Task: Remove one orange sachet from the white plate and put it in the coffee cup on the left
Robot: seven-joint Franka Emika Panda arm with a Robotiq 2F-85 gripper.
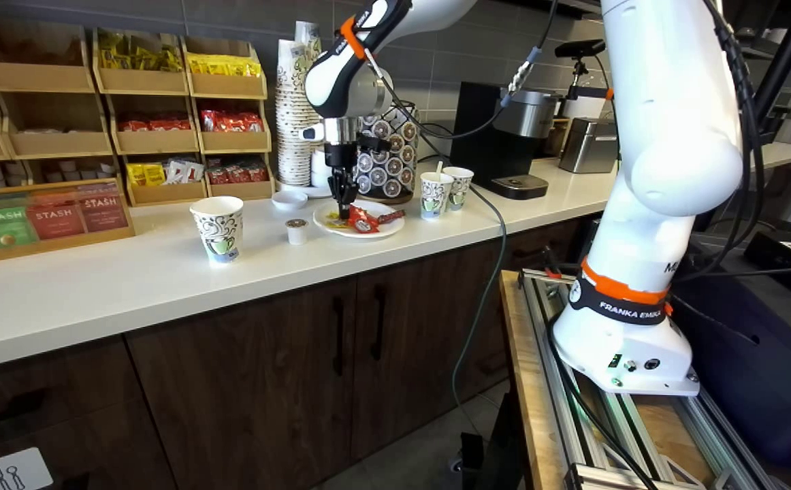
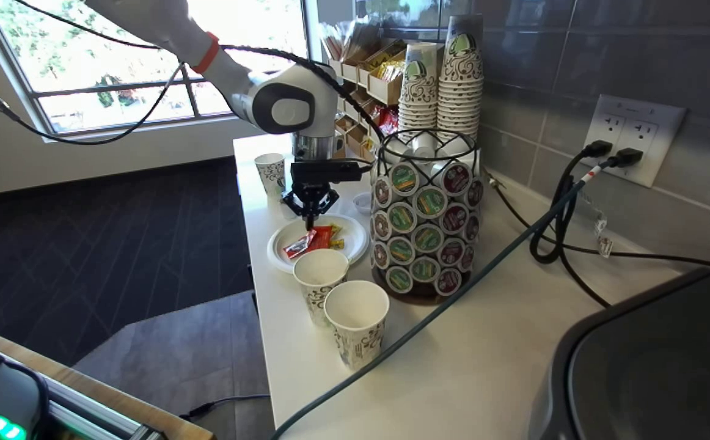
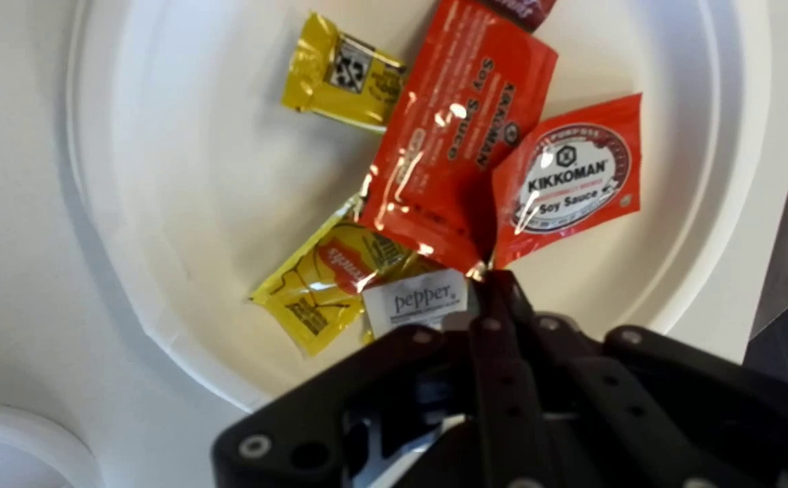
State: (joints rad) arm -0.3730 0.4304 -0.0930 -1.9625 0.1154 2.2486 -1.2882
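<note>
Kikkoman soy-sauce sachet appears clamped by one corner in the Robotiq gripper, presumably so its free end enters the paper coffee cup.

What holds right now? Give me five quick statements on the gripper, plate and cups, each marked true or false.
1. The gripper is over the white plate. True.
2. The gripper is wide open. False: it is closed, at the corners of two orange-red soy sauce sachets; whether it grips one, I cannot tell.
3. A pepper packet lies on the plate. True.
4. Two paper cups stand near the pod rack. True.
5. One cup on the counter lies on its side. False: the lone coffee cup and those two all stand upright.
</note>
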